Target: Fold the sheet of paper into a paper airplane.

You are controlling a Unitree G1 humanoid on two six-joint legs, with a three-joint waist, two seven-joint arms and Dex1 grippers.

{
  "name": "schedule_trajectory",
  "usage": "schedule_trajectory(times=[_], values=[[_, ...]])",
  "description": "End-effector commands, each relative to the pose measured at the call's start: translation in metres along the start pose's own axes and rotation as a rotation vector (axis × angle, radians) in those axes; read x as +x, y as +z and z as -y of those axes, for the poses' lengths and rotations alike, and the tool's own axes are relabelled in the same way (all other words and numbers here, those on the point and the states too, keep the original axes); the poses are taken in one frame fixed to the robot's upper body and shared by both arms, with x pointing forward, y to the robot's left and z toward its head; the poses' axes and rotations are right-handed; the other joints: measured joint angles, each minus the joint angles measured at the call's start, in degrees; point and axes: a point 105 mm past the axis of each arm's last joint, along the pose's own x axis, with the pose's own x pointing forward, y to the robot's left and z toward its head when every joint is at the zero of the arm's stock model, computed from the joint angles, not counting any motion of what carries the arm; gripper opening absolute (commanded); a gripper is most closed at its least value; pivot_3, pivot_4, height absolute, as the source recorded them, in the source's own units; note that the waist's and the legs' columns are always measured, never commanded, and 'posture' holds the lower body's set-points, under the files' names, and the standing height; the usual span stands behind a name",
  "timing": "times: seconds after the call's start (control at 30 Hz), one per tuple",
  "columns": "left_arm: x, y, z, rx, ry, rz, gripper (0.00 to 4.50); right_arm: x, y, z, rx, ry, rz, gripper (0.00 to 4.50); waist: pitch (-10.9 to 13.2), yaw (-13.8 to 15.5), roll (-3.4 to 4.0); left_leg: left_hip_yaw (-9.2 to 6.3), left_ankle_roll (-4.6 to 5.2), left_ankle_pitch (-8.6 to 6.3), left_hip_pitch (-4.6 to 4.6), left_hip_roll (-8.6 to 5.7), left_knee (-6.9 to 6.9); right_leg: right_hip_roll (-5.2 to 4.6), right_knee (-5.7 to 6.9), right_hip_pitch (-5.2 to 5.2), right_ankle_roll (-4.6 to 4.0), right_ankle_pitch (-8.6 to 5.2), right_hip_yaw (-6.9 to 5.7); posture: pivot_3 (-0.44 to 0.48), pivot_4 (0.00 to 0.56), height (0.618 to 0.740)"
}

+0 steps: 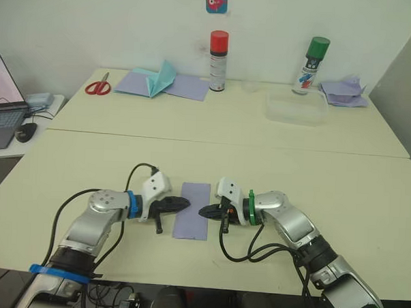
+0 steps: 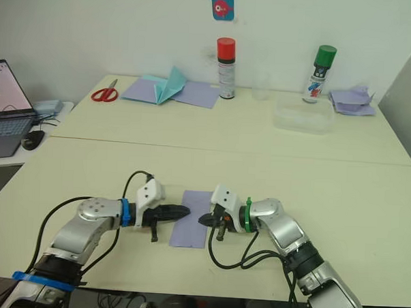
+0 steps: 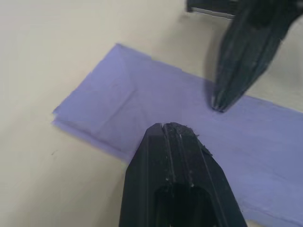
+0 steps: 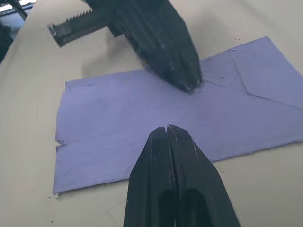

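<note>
The sheet of paper (image 1: 192, 210) lies flat on the near table as a narrow lavender-blue strip, folded lengthwise, with diagonal creases at one end (image 3: 118, 104). My left gripper (image 1: 187, 204) is shut, its tip resting on the strip's left edge. My right gripper (image 1: 201, 211) is shut too, its tip on the strip's right edge, facing the left one. In the wrist views the two tips (image 3: 166, 127) (image 4: 166, 128) point at each other across the paper, a short gap apart. Nothing is held.
On the far table lie red scissors (image 1: 97, 88), lavender sheets with teal paper (image 1: 161, 82), a red-capped spray can (image 1: 218, 60), a green-capped can (image 1: 314, 65), a clear plastic tray (image 1: 295, 109) and crumpled lavender paper (image 1: 346, 91). A laptop (image 1: 3, 104) stands at the left.
</note>
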Motion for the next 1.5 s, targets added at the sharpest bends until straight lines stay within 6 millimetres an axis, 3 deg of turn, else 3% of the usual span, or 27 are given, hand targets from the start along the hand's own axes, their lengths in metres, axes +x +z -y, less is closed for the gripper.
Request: schedule_trajectory(times=[0.03, 0.13, 0.5, 1.1, 1.3, 1.5], values=[[-0.025, 0.012, -0.006, -0.013, 0.062, 0.031, 0.0, -0.005, -0.024, 0.01, 0.041, -0.054, -0.091, 0.02, 0.1, -0.2, -0.03, 0.0, -0.01, -0.01, 0.0, 0.01, -0.02, 0.0, 0.0, -0.01, 0.0, 0.0, 0.01, 0.0, 0.15, 0.74], [-0.03, 0.012, -0.004, -0.039, 0.067, 0.04, 0.0, -0.006, -0.023, 0.012, 0.046, -0.059, -0.083, 0.02, 0.3, -0.1, -0.02, 0.0, -0.03, -0.01, 0.0, -0.01, -0.06, -0.02, -0.02, 0.0, 0.0, 0.0, 0.0, 0.0, 0.15, 0.74], [-0.01, 0.007, 0.002, -0.057, 0.045, 0.028, 0.0, -0.009, -0.022, 0.016, 0.051, -0.085, -0.078, 0.02, 0.6, 0.3, -0.14, 0.05, -0.02, 0.0, 0.0, -0.05, -0.03, -0.09, -0.04, 0.0, -0.25, 0.14, 0.02, 0.0, 0.15, 0.74], [-0.014, -0.008, 0.006, 0.017, -0.017, -0.107, 0.0, -0.009, -0.022, 0.016, 0.059, -0.096, -0.078, 0.02, 0.8, 0.4, -0.12, 0.06, -0.02, 0.0, 0.0, -0.05, -0.04, -0.11, -0.05, -0.01, -0.26, 0.15, 0.03, 0.0, 0.15, 0.74], [-0.01, -0.002, 0.009, 0.027, -0.038, -0.087, 0.0, -0.009, -0.024, 0.017, 0.063, -0.097, -0.082, 0.02, 0.8, 0.4, -0.12, 0.06, -0.02, 0.0, 0.0, -0.05, -0.03, -0.11, -0.05, -0.01, -0.26, 0.15, 0.02, 0.0, 0.15, 0.74], [0.0, 0.015, 0.009, 0.029, -0.053, -0.014, 0.0, -0.009, -0.024, 0.017, 0.068, -0.099, -0.082, 0.02, 0.8, 0.4, -0.13, 0.06, -0.02, 0.0, -0.01, -0.06, -0.03, -0.12, -0.05, -0.01, -0.25, 0.14, 0.02, 0.0, 0.15, 0.74]])
